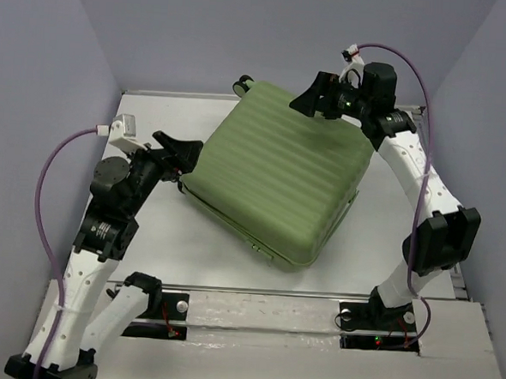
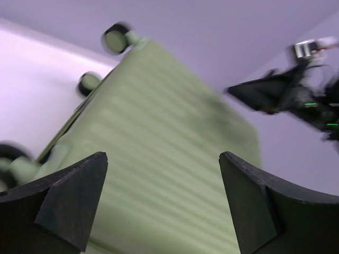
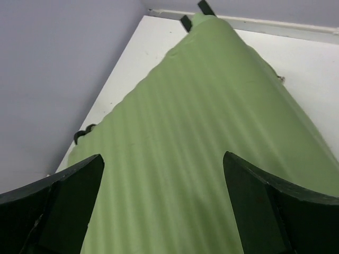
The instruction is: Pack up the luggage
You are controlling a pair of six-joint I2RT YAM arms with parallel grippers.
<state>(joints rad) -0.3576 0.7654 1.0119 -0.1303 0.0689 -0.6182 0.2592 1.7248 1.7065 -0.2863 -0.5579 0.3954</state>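
1. We see the luggage [image 1: 279, 178] lying flat and closed in the middle of the white table [image 1: 190, 237]. Its ribbed green shell faces up, and in the overhead view its corners point roughly to 12, 3, 6 and 9 o'clock.
2. Its black wheels [image 1: 242, 84] stick out at the 12 o'clock corner, close to the back wall.
3. The left gripper [image 1: 180, 153] sits at the luggage's 9 o'clock corner. Its fingers are spread wide and grasp nothing. We cannot tell whether a fingertip touches the shell.
4. In the left wrist view, the blurred green shell fills the gap between the two black fingers [image 2: 69, 196]. The wheels show green hubs at about 11 o'clock in that picture.
5. The right gripper [image 1: 310, 97] hangs over the luggage's far edge at about 1 o'clock. Its fingers are released and wide apart, holding nothing.
6. In the right wrist view, the ribbed shell runs away between the fingers toward the table's far corner.
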